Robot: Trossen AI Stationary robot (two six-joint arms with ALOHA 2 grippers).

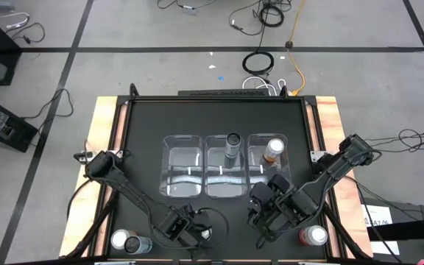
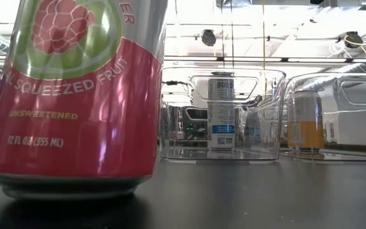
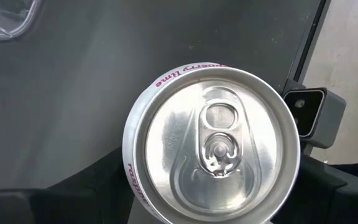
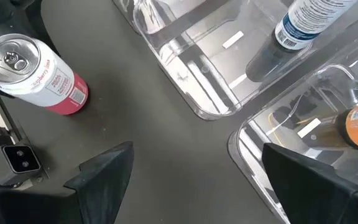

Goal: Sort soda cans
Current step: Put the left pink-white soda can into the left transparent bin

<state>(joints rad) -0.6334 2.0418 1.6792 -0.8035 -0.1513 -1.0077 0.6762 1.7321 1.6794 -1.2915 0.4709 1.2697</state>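
Note:
A pink and white soda can [image 3: 213,146] stands upright on its base near the table's near edge, huge in the low view [image 2: 75,95]. My left gripper [image 3: 213,168] points down over it, closed on the can, one finger on either side of its upper part. My right gripper [image 4: 197,162] hovers open near the bins' near side, holding nothing. A white and blue can [image 1: 232,141] stands in the middle bin, an orange can [image 1: 273,149] in the right bin. Another pink can [image 1: 313,235] stands at the near right. Silver-topped cans [image 1: 124,241] stand at the near left.
Three clear plastic bins sit side by side mid-table; the left bin [image 1: 182,138] holds no can. A small camera block [image 3: 309,112] stands at the near edge right beside the pink can. Bare dark table lies between the bins and the near edge.

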